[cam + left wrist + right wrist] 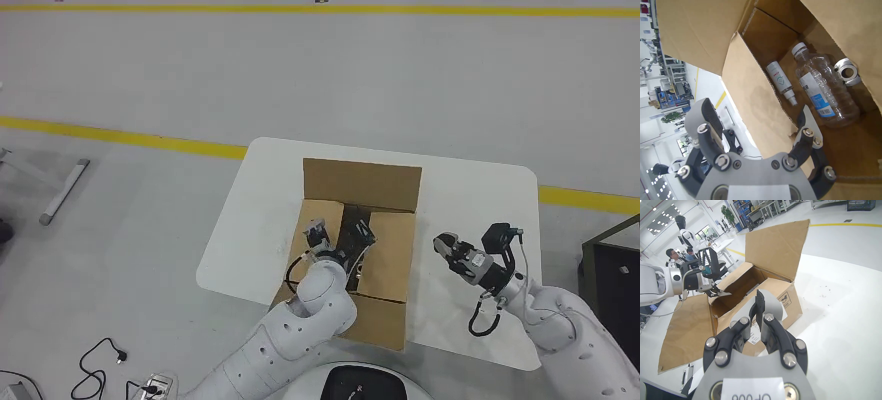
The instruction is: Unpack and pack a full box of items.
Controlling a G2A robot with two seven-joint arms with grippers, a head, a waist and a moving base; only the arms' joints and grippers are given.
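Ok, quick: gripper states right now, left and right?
Left gripper: open, empty, at the brown cardboard box.
Right gripper: jaws shut, empty.

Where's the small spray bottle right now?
In the left wrist view, the spray bottle lies on the floor of the cardboard box, close by a side wall, with the clear plastic bottle beside it and the metal ring beyond that.

Bright, even light from white ceiling light strips (663,212). My wrist views bow at the edges. The open brown cardboard box (360,185) is shadowed inside.
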